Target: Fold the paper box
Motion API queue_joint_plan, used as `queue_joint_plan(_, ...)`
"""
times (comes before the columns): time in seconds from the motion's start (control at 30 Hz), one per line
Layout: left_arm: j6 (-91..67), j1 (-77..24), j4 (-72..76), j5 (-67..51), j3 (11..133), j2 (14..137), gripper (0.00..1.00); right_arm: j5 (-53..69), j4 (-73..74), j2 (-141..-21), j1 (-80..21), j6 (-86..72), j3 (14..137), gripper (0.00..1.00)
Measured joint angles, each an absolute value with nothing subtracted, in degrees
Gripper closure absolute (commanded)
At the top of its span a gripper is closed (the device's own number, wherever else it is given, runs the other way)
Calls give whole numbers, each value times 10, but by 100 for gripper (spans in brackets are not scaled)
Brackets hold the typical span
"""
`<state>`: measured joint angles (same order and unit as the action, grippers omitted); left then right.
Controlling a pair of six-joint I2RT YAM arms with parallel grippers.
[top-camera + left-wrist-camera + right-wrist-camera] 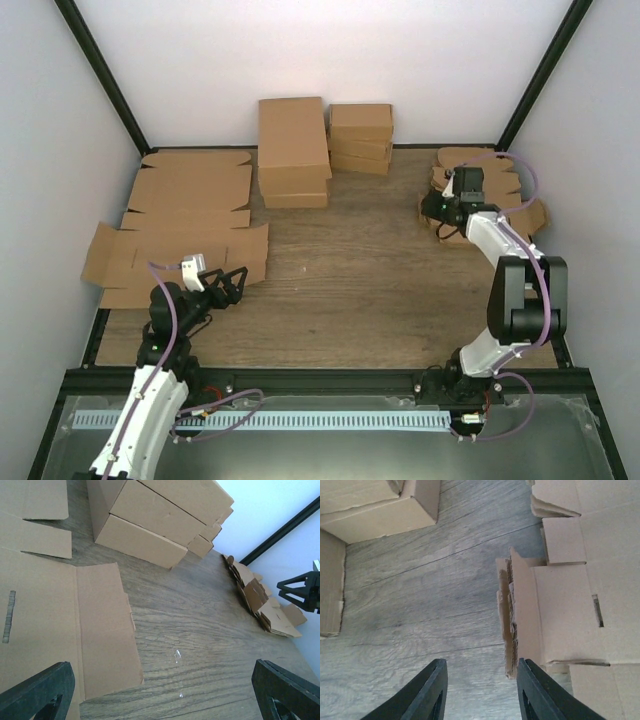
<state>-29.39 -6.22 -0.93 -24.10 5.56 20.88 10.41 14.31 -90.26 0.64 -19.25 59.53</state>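
A pile of small flat brown die-cut paper box blanks lies at the table's far right, also seen in the left wrist view. My right gripper hangs over the pile's left edge. In its wrist view the jaws stand partly apart. The raised edges of the top paper box blanks sit just inside the right finger, and the left finger is over bare wood, touching nothing. My left gripper is wide open and empty at the near left, above the table.
Large flat cardboard sheets cover the left side under and beside the left arm. Two stacks of bigger brown boxes stand at the back middle. Black frame posts and white walls enclose the wooden table.
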Motion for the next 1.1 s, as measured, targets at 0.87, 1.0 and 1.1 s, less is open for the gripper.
queue_joint_plan(0.87,-294,-62,-5,-241,56,226,0,19,190,-1044,7,-186,728,71)
queue_joint_plan(1.0,-294,-62,-5,-241,56,228,0,17,196,-1048,7,-185,729,75)
queue_joint_plan(1.1,-294,-62,-5,-241,56,228,0,14,198,-1048,10,-185,730,78)
